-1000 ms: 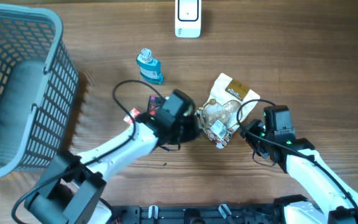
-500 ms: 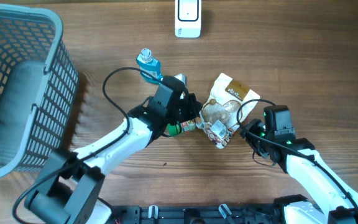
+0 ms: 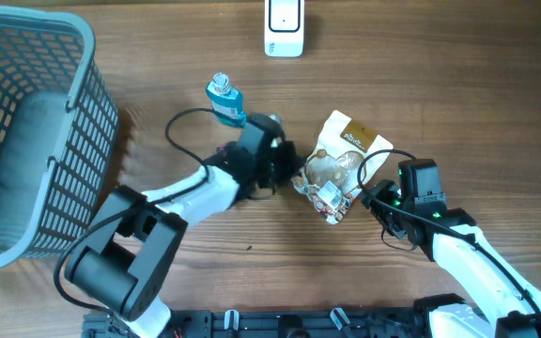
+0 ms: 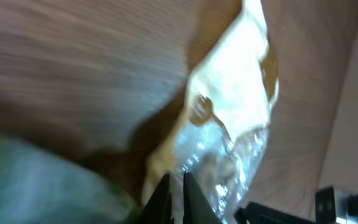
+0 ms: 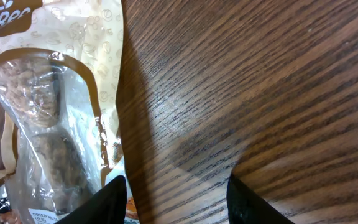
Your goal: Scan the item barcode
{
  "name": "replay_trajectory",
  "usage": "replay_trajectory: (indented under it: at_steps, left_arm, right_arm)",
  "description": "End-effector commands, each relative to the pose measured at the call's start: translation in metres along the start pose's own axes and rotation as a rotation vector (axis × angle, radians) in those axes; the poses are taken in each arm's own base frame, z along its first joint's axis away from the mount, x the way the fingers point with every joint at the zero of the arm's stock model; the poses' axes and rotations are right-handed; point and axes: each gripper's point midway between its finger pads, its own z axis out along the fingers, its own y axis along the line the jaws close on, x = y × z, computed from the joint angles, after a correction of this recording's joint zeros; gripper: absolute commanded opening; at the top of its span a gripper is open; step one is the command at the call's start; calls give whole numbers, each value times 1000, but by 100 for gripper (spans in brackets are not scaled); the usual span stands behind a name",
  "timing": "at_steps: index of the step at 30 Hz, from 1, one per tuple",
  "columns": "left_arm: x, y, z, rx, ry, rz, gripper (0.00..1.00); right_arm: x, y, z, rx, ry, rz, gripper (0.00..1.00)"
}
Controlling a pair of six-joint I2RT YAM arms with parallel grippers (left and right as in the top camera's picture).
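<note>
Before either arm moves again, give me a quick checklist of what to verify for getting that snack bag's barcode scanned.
1. Does the left gripper hold the snack bag: cannot tell; it is shut at the bag's left edge and the wrist view is blurred.
2. Is the right gripper open: ok; the bag lies beside it, not between the jaws.
3. Bag at the scanner: not ok; the scanner sits well apart from it.
4. Barcode facing up: cannot tell; the white label is too small to read.
5. Is the blue bottle clear of the left arm: cannot tell; it lies close beside it.
</note>
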Motion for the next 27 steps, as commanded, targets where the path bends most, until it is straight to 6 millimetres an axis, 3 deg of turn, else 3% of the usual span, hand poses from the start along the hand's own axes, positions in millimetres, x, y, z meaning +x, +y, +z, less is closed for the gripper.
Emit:
replay_trajectory:
  at_steps: [1,3,5,9,13,15,21,24,27]
  left_arm:
    - [-42,44,-22,-62,-64,-75,4]
    - [-67,54,-45,-54,-115,-97,4]
    - [-80,49,-66,-2,-133,-109,4]
    - [-71,15,-78,64,-131,-40,4]
    - [-43,-33,-70,107,-107,108,4]
    - [-30,-45,-65,120,-87,141,4]
    - [-8,-32,-41,36,-45,153,4]
    - [3,-21,-16,17,3,129,4]
    - [14,-23,4,37,27,127,4]
  right_arm:
    - [4,-3,2,9,22,-4,52]
    - [5,-3,2,7,25,-5,52]
    - [5,-2,2,6,25,-4,52]
    - [4,-2,2,3,22,-5,52]
    - [4,-2,2,3,22,-6,53]
    - [4,-2,2,3,23,-5,52]
    - [4,-1,2,2,22,-5,52]
    - [3,-1,2,0,20,-5,53]
    - [4,-1,2,0,20,-6,53]
